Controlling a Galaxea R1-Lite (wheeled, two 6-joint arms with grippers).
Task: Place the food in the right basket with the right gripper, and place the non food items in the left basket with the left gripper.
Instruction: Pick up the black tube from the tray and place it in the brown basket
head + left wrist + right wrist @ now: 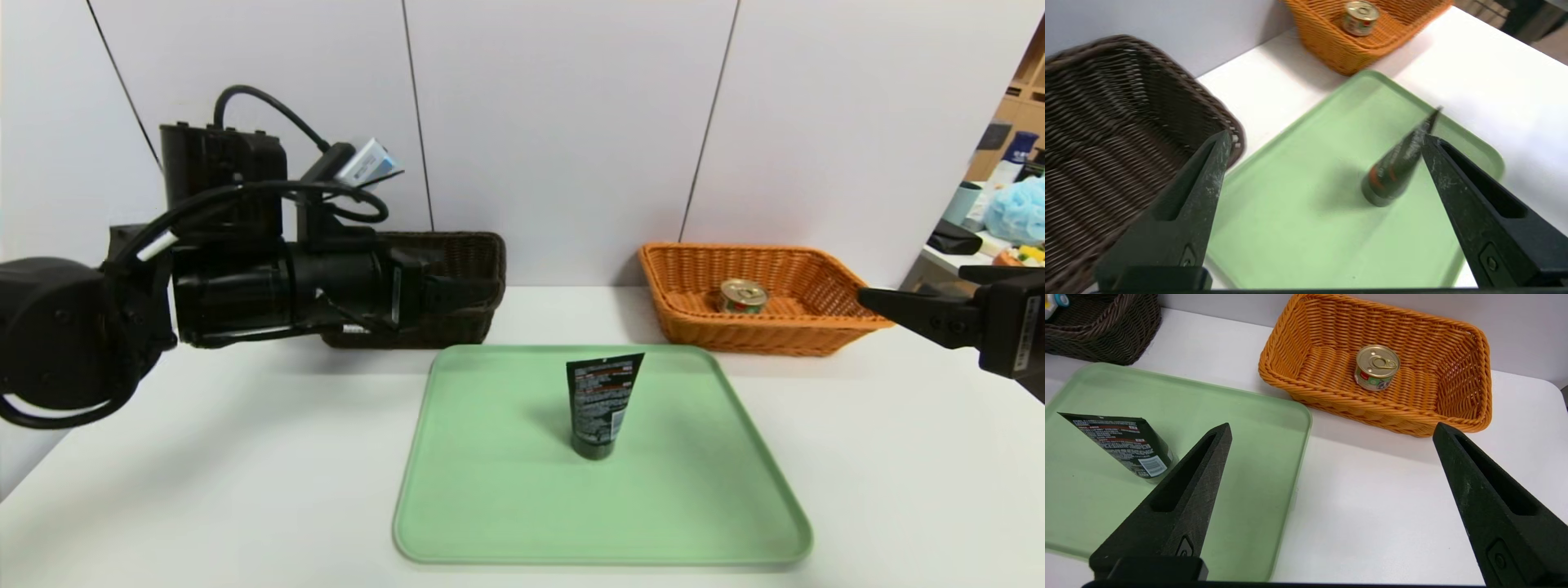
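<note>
A white bench [204, 490] stands against a pale panelled wall [571, 122]; at the far right of the head view the room opens onto shelves with clutter. On the bench lie one flat pale green plastic tray [490, 523] and two woven wicker baskets: a dark brown one [465, 269] on the left, an orange one [784, 327] on the right; one small round tin can with a gold pull-tab lid [743, 296] sits inside the orange basket; one black squeeze tube with white print [602, 404] stands cap-down on the tray. The left claw [1327, 141] hangs spread wide and empty between brown basket and tray; the right claw [1331, 430] hangs wide open and empty, beside the orange basket. Only the right wrist view shows a glimpse of a white-and-blue object [1055, 302] inside the brown basket; the head view's arm hides that interior.
</note>
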